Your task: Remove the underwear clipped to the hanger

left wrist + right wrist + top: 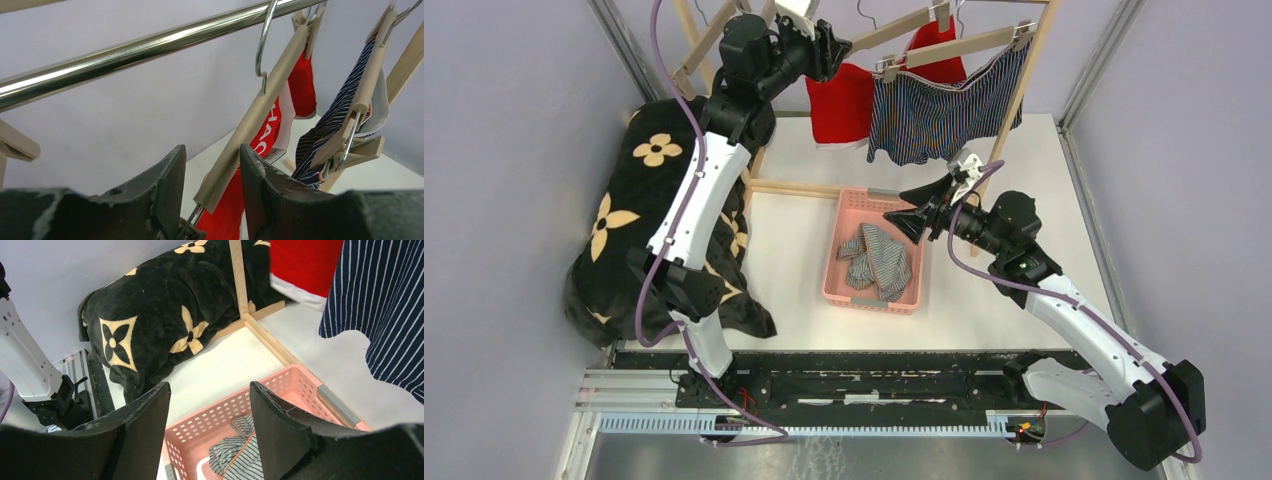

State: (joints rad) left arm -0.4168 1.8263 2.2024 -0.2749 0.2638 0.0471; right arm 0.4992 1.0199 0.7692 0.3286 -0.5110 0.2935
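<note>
**Red Briefs Release: Hazards at the Clip**

Disregard the black blanket at 9 o'clock on the bench. Locate the left hand at 12 o'clock, up at the rail: spread, gripping nothing, straddling the near end of the wooden hanger by its clip. Confirm the red briefs clipped there, hanging. Expect a squeeze on the wood rather than the clip lever to leave the clip shut, and any pull then to slide or unhook the hanger. Note the striped briefs lying in the pink basket at centre, roughly 6 o'clock of the red pair but offset; allow for a released garment landing on the bench. Confirm the blue boxers clipped at 1 o'clock. Find the right hand spread and empty near the basket's 2 o'clock corner, not under the red briefs.
</note>
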